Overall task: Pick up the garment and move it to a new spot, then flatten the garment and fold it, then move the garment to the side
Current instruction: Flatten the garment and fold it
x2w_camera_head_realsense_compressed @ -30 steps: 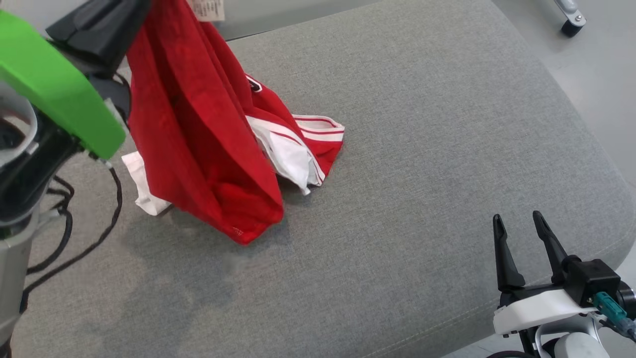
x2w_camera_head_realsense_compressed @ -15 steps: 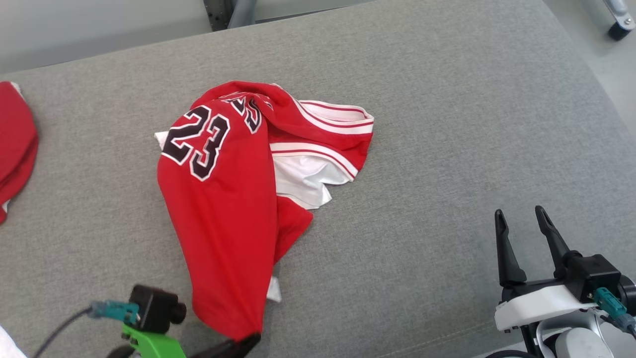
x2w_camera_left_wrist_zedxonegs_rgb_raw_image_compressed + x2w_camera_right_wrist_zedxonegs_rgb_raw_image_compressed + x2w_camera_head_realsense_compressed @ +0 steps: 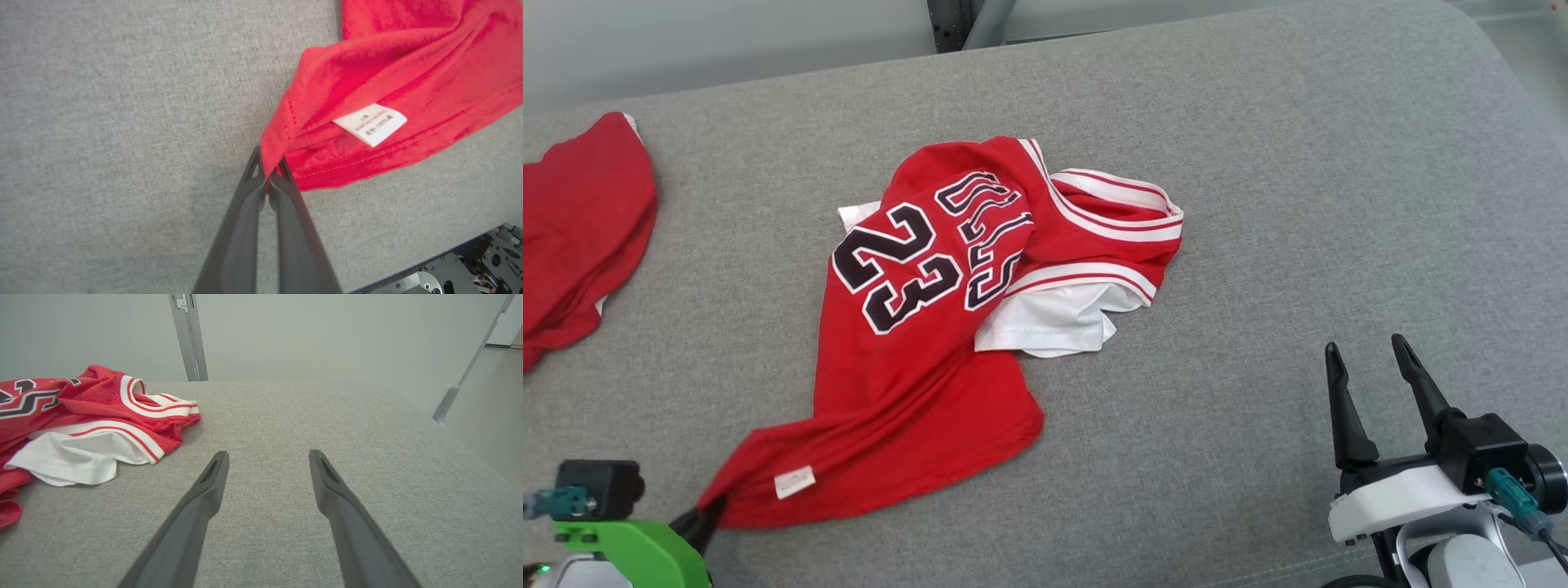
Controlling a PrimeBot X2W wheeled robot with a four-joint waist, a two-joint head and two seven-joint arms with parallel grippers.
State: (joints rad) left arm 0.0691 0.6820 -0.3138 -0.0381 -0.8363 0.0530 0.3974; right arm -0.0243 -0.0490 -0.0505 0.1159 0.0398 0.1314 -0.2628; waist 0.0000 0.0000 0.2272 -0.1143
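The garment (image 3: 907, 359) is a red jersey with a black "23" and white trim, lying crumpled on the grey cushion (image 3: 1258, 245). Its hem corner stretches to the lower left, where my left gripper (image 3: 704, 518) is shut on it. In the left wrist view the two fingers (image 3: 245, 212) pinch the red hem (image 3: 327, 134) beside a white label (image 3: 370, 123). My right gripper (image 3: 1368, 363) stands open at the lower right, well clear of the garment (image 3: 81, 416), with bare cushion between its fingers (image 3: 196, 506).
A second red cloth (image 3: 580, 229) lies at the cushion's left edge. A metal post (image 3: 947, 16) stands behind the cushion. The cushion's front edge runs close below both grippers, and its right side curves off toward the floor (image 3: 490, 416).
The left gripper has come down from high at the upper left to the lower left, drawing the garment's hem toward the front. The garment now lies spread on the cushion. The head view has shifted.
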